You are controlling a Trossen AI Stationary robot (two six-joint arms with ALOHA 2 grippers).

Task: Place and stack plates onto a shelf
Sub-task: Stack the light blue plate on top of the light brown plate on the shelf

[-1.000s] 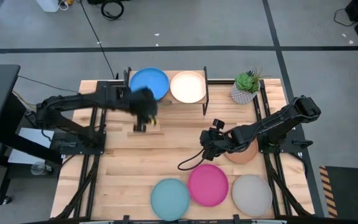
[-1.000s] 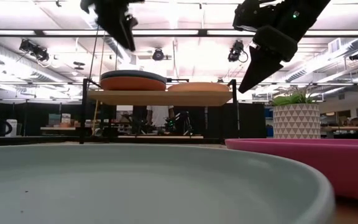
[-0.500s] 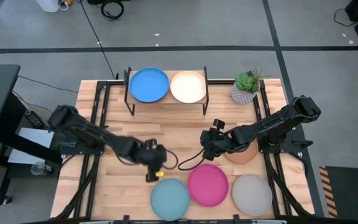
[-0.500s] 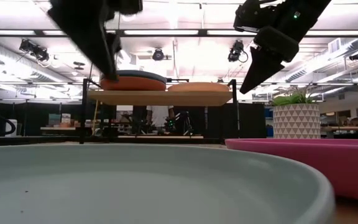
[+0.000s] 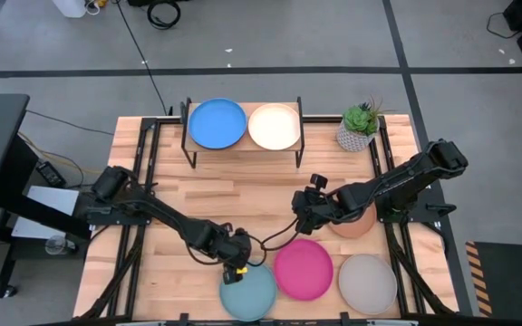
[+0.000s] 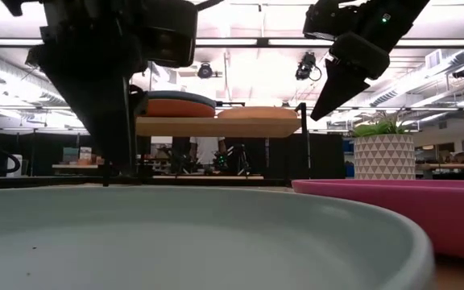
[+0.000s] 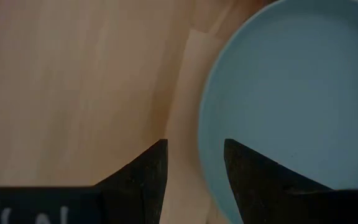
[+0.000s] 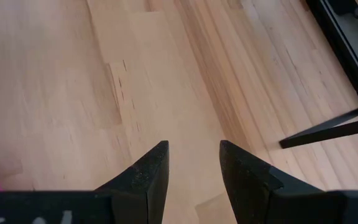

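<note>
At the near edge of the bench, the left gripper (image 5: 236,263) has swung down from the shelf (image 5: 243,145) to the light teal plate (image 5: 248,290), fingers narrowly parted astride its rim, so that plate looks next. Mid-bench, the right gripper (image 5: 303,210) hangs narrowly open and empty. Far back, the blue plate (image 5: 217,122) and peach plate (image 5: 274,126) sit on the shelf.

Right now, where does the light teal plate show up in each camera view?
High view: light teal plate at bottom centre, left pincer at its upper-left rim.
Low view: fills the foreground.
Left wrist view: right side.
Right wrist view: not in it.
Shared landmark: the pink plate beside it.
</note>
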